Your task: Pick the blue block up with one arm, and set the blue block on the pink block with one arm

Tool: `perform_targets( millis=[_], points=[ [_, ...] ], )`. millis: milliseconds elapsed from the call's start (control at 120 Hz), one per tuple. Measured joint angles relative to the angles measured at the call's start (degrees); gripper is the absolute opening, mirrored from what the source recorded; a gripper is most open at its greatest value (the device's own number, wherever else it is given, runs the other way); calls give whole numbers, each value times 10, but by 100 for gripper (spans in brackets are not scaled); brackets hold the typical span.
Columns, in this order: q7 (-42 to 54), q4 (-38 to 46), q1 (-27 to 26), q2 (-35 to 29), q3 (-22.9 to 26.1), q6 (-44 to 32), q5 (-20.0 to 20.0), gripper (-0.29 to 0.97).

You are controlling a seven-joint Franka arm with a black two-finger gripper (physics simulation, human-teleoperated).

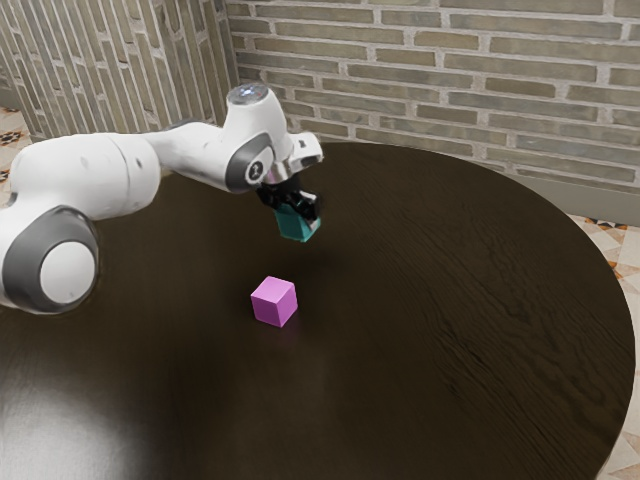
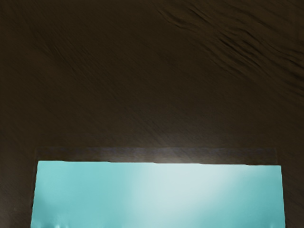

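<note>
A teal-blue block (image 1: 296,227) hangs above the dark table, held between the black fingers of my gripper (image 1: 297,215), which is shut on it. The same block (image 2: 156,194) appears as a wide blue slab just under my hand in the wrist view, with bare table wood beyond it. A pink block (image 1: 275,301) rests on the table, nearer the camera than the held block and slightly toward the exterior view's left of it. The two blocks are apart.
The round dark wooden table (image 1: 460,320) spreads wide toward the exterior view's right and front. A brick wall (image 1: 450,70) stands behind it. My white arm (image 1: 120,190) comes in from the exterior view's left.
</note>
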State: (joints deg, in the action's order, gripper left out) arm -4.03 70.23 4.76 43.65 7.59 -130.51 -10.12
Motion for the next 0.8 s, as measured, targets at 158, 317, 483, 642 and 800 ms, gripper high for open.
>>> perform_targets(
  millis=[158,317,483,642,800],
  points=[
    [-11,190,0,-120,-8,-48,-2,39],
    [-32,311,0,-208,-7,-84,-19,39],
    [-60,373,0,-245,-3,-106,-29,39],
    [-86,416,0,-272,3,-116,-32,39],
    [-106,416,1,-254,3,-134,-45,39]
  ],
)
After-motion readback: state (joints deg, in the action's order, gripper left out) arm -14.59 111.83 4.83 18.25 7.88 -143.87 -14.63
